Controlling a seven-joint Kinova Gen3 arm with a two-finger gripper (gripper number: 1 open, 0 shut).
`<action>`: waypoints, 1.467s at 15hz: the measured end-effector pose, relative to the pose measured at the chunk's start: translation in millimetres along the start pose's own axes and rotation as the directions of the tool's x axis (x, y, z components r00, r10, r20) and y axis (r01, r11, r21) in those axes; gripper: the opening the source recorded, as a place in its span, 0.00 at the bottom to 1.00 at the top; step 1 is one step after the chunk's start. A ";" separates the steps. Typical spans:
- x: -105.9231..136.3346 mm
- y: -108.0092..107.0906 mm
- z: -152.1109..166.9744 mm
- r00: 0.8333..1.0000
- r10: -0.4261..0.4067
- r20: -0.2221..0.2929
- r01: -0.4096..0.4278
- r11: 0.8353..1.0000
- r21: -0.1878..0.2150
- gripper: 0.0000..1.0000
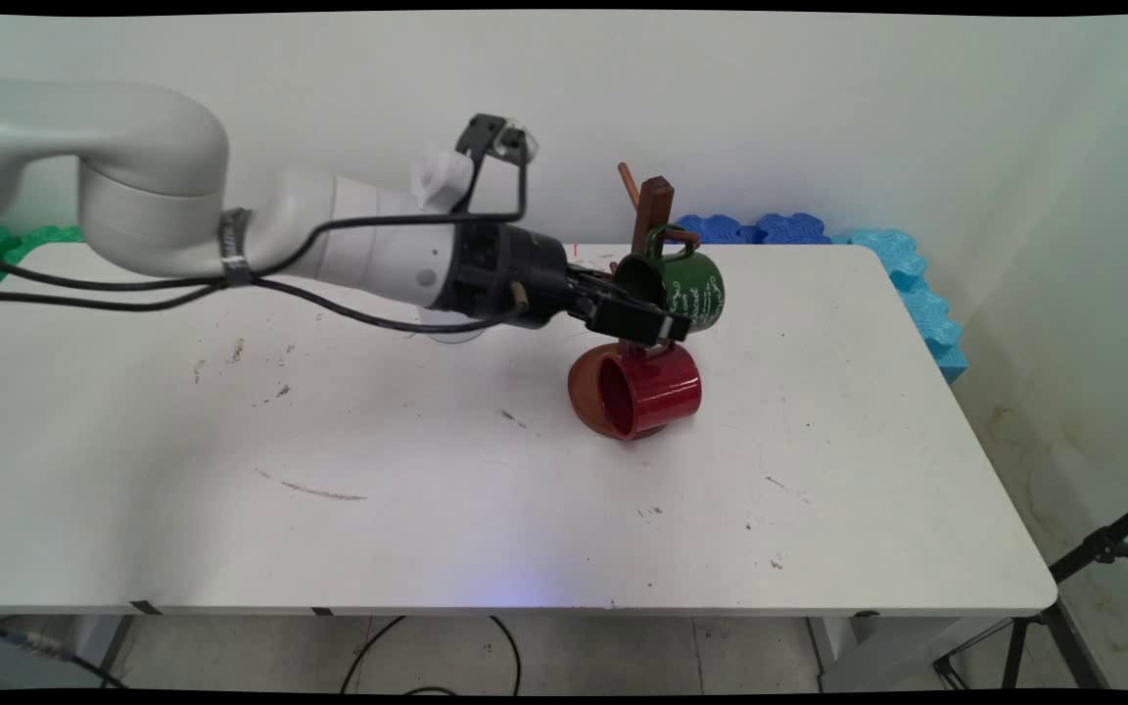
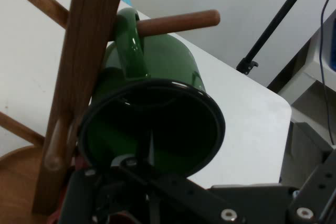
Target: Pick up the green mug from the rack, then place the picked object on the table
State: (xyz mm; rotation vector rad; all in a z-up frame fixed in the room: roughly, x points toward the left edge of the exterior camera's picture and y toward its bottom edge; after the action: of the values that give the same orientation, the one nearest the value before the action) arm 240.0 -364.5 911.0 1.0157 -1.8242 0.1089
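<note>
A wooden mug tree (image 1: 654, 204) stands at the back middle of the white table (image 1: 427, 490). A green mug (image 1: 699, 284) hangs on it, its handle looped over a peg (image 2: 178, 22) beside the post (image 2: 84, 77). My gripper (image 1: 664, 327) reaches in from the left and is shut on the green mug (image 2: 173, 66) at its lower rim, one finger inside the opening. Just below, a red mug (image 1: 650, 390) sits on its side in front of the tree's round brown base (image 1: 582, 392), handle up, mouth facing left.
Blue foam tiles (image 1: 770, 228) and cyan ones (image 1: 916, 289) line the table's back right corner and right edge. Green foam (image 1: 6, 240) lies at the far left. A black tripod (image 1: 1093, 558) stands on the floor to the right. Cables hang under the arm.
</note>
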 end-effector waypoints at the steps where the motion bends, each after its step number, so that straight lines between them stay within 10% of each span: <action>1: -1.0 -0.1 4.5 1.000 -0.001 -0.002 0.001 1.000 0.001 1.00; 11: -7.1 5.9 36.6 1.000 0.014 -0.028 -0.014 1.000 -0.002 1.00; 12: -7.9 6.0 38.4 0.999 0.018 -0.030 -0.018 1.000 -0.001 0.00; 22: -11.0 -0.3 49.5 0.997 0.061 -0.047 -0.060 0.998 0.022 0.00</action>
State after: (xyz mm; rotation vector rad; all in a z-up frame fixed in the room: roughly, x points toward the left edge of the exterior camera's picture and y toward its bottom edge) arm 206.2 -382.4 877.8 0.9648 -1.8138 0.1875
